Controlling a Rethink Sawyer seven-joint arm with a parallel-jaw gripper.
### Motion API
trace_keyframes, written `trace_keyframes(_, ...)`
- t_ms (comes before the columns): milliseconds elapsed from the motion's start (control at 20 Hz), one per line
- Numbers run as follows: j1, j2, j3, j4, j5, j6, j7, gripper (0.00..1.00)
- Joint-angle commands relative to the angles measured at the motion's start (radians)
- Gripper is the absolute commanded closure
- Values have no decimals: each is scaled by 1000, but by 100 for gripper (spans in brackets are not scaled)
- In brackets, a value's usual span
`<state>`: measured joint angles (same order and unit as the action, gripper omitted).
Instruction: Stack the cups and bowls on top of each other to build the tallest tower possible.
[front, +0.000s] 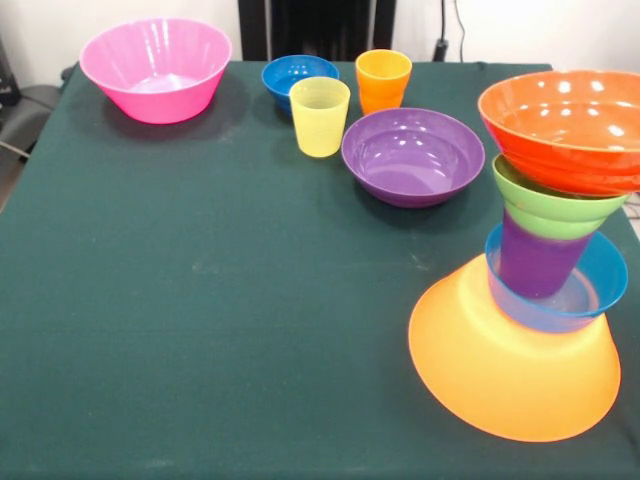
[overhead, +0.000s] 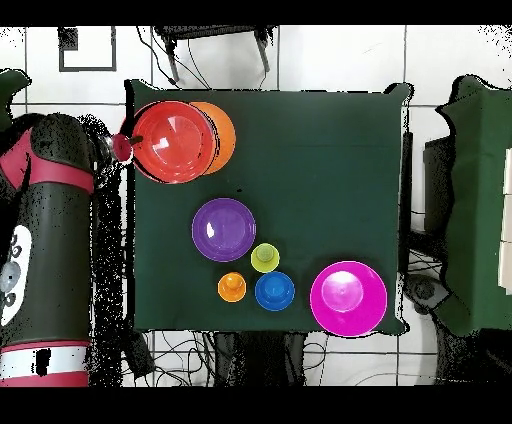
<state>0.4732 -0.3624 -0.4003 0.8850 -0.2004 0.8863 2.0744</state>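
A tower (front: 545, 270) of four pieces stands at the near right corner of the table (front: 200, 300) in the front view: an upturned yellow-orange bowl (front: 500, 375) as base, a light blue bowl (front: 600, 280) on it, a purple cup (front: 535, 255) upright inside that, and a green bowl (front: 550, 205) on the cup, with an orange-red bowl (front: 565, 125) over the column. The top bowl is off-centre and seems to overhang the pieces below.

Unused pieces wait toward the far edge: a purple bowl (front: 412, 155) nearest the tower, a yellow cup (front: 319, 116), an orange cup (front: 383, 80), a dark blue bowl (front: 298, 78) and, at the far left corner, a pink bowl (front: 156, 68).

From overhead, the robot arm (overhead: 45, 220) lies off the table beside the tower's corner; the claw itself can barely be made out at the orange-red bowl's rim, so its state cannot be told.

The orange-red bowl likely wants lowering straight down onto the green bowl's centre, released gently; a sideways nudge could topple the leaning stack.
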Motion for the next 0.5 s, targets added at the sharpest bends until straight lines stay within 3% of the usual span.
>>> trace_keyframes(50,-25,65,68,-37,-90,52,-144,100)
trace_keyframes(500,-58,69,78,-74,-125,29,-258,100)
